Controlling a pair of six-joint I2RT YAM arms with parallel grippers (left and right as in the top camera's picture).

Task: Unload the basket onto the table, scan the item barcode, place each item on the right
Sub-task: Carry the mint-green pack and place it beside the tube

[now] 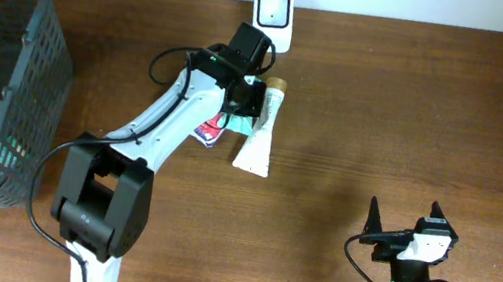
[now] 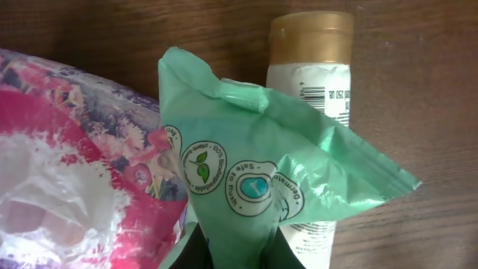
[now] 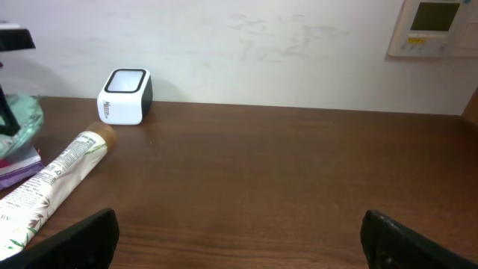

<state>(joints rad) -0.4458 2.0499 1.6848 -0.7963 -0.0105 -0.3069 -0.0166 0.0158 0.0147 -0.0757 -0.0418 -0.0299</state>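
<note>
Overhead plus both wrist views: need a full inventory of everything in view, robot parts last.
scanner: 1, white with a dark face, far edge of the table
tube: 1, white with a gold cap, lying flat in front of the scanner
green packet: 1, green, held by the left gripper, overlapping the tube in the left wrist view
floral packet: 1, pink and white, beside the green packet
basket: 1, grey mesh, left end of the table, contents unclear
wall panel: 1, off-white, on the wall
table: 1, brown wood
left gripper: 1, black, shut on the green packet
right gripper: 1, black, open, empty, near right
</note>
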